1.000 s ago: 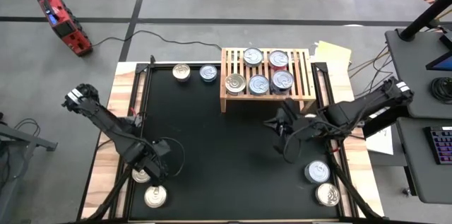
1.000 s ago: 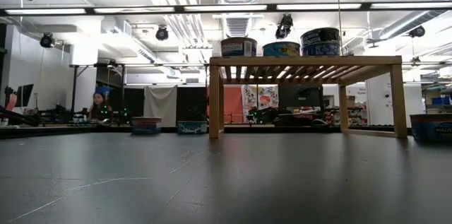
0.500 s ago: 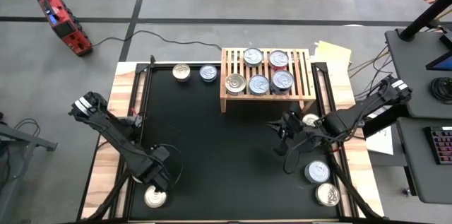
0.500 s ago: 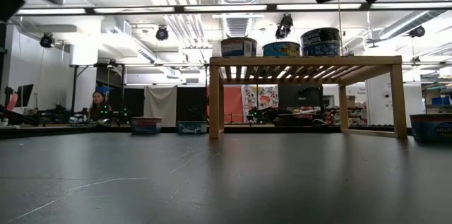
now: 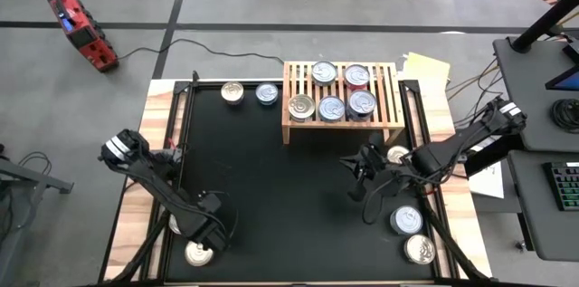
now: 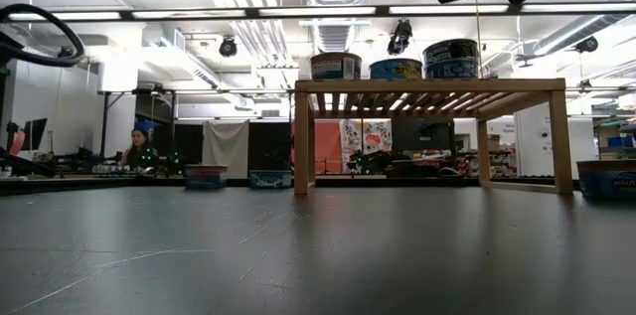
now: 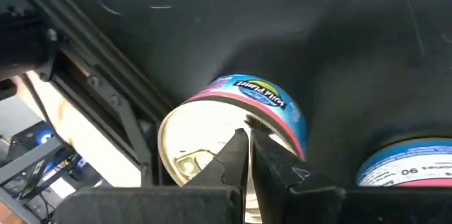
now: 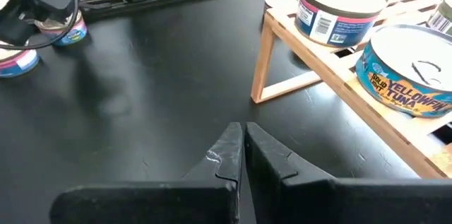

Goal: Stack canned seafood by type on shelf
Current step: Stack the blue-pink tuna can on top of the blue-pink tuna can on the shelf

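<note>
Left gripper [image 7: 245, 155] closed above can [image 7: 233, 128]

Bright, even light from ceiling strip lamps [image 6: 328, 9] (seen in the low view); the black mat [image 5: 289, 187] shows faint sheen, soft shadows, and near foreground blurred.

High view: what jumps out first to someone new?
The wooden shelf at the far edge of the black mat, carrying five cans. Next, the left end effector, shut and empty, over two cans in the mat's near-left corner. The right end effector, also shut, hangs in front of the shelf.
</note>
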{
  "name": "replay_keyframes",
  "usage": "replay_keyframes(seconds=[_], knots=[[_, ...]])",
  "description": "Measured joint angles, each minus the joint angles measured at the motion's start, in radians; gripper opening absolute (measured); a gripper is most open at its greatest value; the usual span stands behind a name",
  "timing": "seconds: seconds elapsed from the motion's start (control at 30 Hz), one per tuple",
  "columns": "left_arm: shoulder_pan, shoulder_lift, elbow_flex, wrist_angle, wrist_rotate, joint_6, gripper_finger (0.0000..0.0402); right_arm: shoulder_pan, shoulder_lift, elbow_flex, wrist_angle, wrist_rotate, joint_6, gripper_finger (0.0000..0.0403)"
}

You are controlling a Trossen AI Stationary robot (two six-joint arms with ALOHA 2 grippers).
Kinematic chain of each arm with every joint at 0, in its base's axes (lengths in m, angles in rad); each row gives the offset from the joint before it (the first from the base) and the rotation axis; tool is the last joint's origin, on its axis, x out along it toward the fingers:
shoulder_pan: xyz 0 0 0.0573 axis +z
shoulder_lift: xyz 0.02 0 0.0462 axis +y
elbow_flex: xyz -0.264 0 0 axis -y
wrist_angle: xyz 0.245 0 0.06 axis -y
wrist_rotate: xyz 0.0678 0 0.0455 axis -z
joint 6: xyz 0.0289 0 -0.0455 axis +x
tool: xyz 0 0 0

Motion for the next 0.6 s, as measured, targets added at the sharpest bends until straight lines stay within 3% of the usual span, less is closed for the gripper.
replay_keyframes(seconds=[0.37,0.6], knots=[[0.000,-0.002,0.007,0.073,-0.103,0.056,0.0001,0.000,0.031,-0.003,0.020,0.001,0.007,0.0009],[0.007,0.001,0.038,0.107,-0.272,0.119,0.0001,0.000,0.034,-0.003,0.020,0.000,0.008,0.0009]])
